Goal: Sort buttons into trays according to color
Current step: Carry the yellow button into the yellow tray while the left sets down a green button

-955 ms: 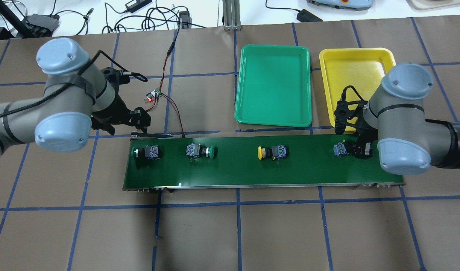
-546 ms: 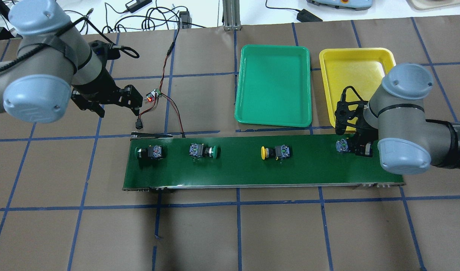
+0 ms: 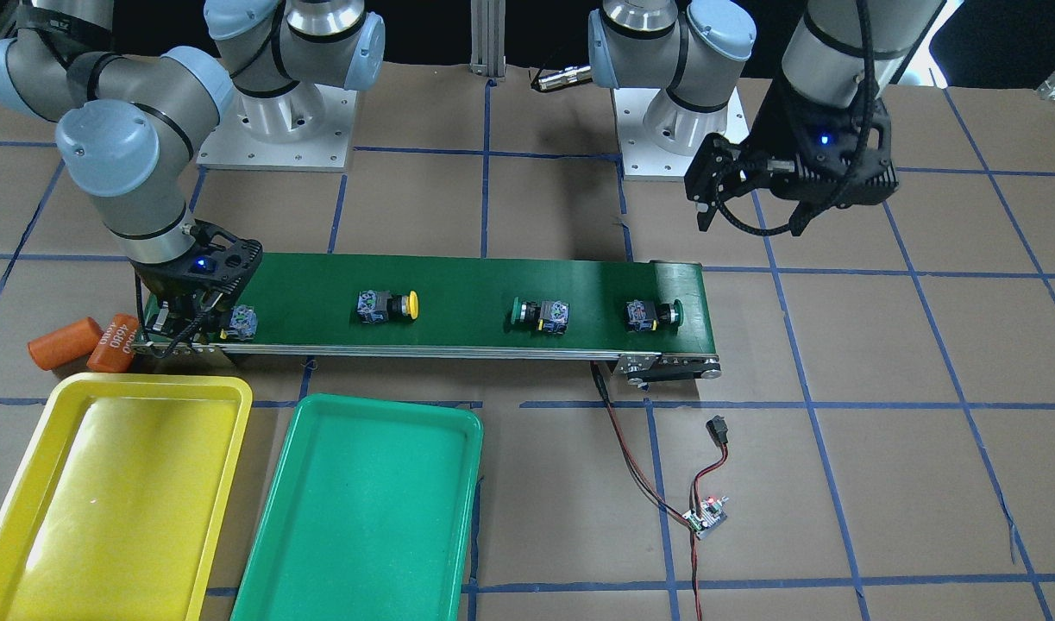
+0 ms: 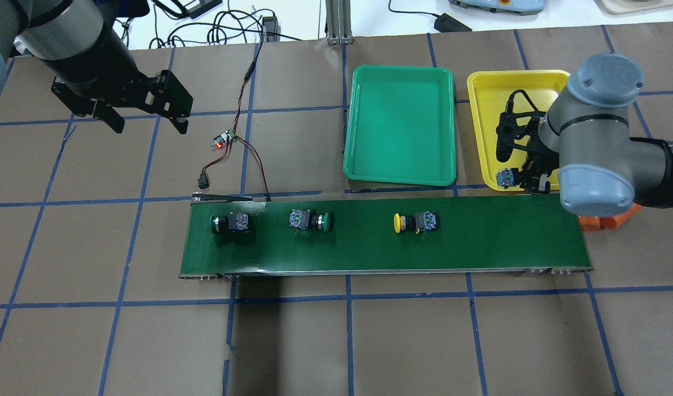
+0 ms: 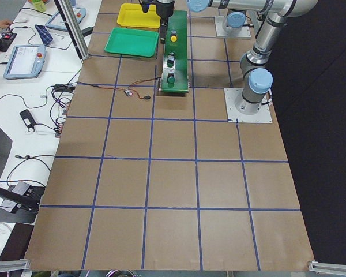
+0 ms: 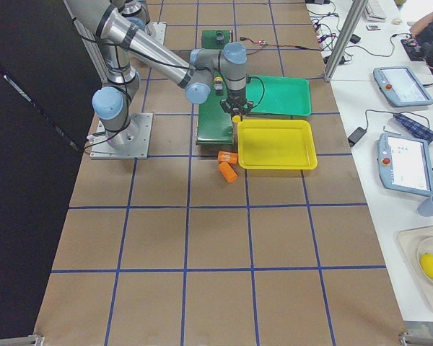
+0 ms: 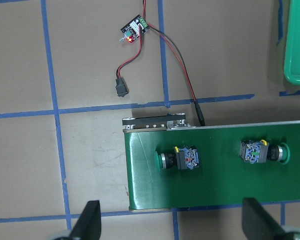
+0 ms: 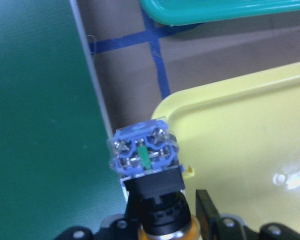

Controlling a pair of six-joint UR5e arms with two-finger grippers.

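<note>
my right claw (image 4: 534,181) is shut tight on a button (image 8: 144,152) by its cap end, over the near left corner of the yellow tray (image 4: 512,93). the cap looks yellow, so it goes there. my left claw (image 4: 149,124) is wide open and empty, up high, away from the belt (image 4: 479,242).

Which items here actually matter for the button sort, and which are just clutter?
Job:
held button in the right gripper
yellow button and two green buttons on the conveyor belt
yellow tray
green tray

Lying about:
two orange cylinders
wired circuit board
</note>
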